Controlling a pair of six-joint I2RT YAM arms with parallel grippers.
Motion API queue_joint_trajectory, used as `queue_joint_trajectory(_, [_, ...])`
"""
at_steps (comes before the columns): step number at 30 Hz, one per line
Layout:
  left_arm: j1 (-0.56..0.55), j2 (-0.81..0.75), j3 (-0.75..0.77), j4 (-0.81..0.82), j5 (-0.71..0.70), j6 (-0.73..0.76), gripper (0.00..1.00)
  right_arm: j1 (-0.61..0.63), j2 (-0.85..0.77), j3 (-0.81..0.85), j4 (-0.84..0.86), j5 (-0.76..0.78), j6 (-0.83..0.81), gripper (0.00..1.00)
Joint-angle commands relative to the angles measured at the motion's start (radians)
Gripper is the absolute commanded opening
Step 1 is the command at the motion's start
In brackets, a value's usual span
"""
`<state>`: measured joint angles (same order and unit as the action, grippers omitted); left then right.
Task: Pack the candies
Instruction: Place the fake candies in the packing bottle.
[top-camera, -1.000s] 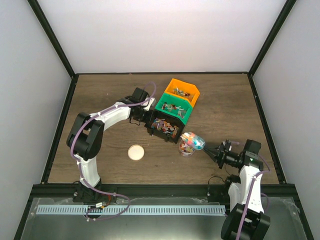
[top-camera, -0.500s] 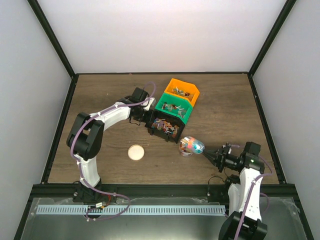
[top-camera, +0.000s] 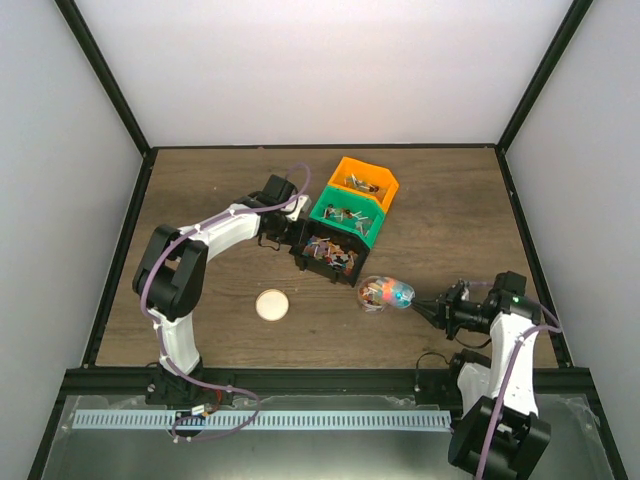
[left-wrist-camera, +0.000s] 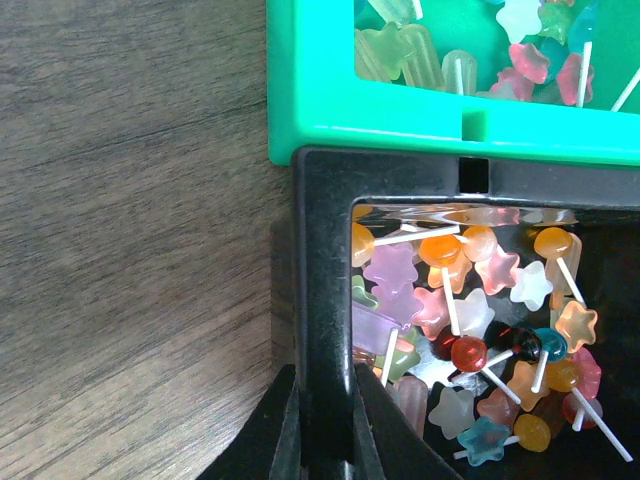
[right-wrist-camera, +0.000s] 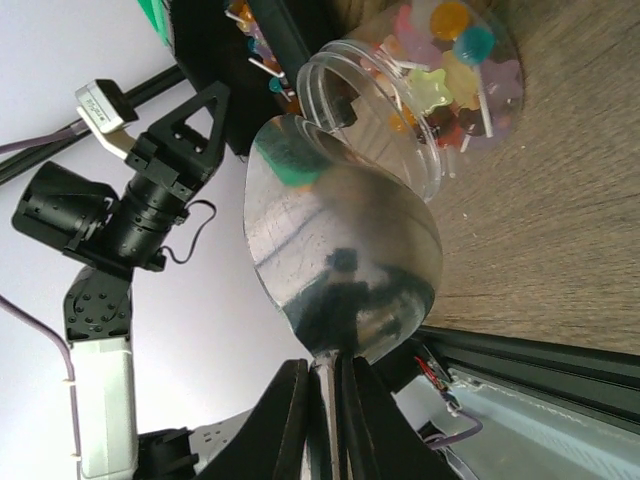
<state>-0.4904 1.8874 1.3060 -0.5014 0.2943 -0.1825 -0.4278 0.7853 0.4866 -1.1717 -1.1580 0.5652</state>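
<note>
The candies are small coloured lollipops. Many lie in the black bin (top-camera: 330, 255), seen close in the left wrist view (left-wrist-camera: 470, 330). More fill a clear plastic jar (top-camera: 384, 293) standing upright on the table, its mouth facing up. My left gripper (top-camera: 294, 242) is shut on the black bin's left wall (left-wrist-camera: 325, 300), with a finger on either side (left-wrist-camera: 325, 445). My right gripper (top-camera: 438, 307) is shut on the handle of the silver scoop (right-wrist-camera: 340, 250). The scoop's bowl sits just outside the jar's mouth and its inside is hidden.
A green bin (top-camera: 348, 218) and an orange bin (top-camera: 366, 183) holding more sweets stand behind the black one; the green one also shows in the left wrist view (left-wrist-camera: 400, 110). A round beige lid (top-camera: 271, 305) lies on the wood left of the jar.
My right arm has barely moved, only turning the scoop a little at the jar's mouth. The jar has not moved. The left arm has not moved.
</note>
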Motion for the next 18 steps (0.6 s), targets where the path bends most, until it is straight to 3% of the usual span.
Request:
queue_joint_trajectory(1, [0.015,-0.056,-0.006,0.027,0.049,-0.035,0.09,-0.009,0.014,0.027,-0.042,0.027,-0.067,0.01])
queue_joint_trajectory(11, [0.018,-0.036,-0.007,0.037,0.055,-0.038,0.09,-0.01,0.073,0.143,-0.108,0.117,-0.12,0.01])
queue_joint_trajectory(18, [0.018,-0.041,-0.013,0.037,0.042,-0.035,0.09,-0.01,0.08,0.134,-0.131,0.156,-0.137,0.01])
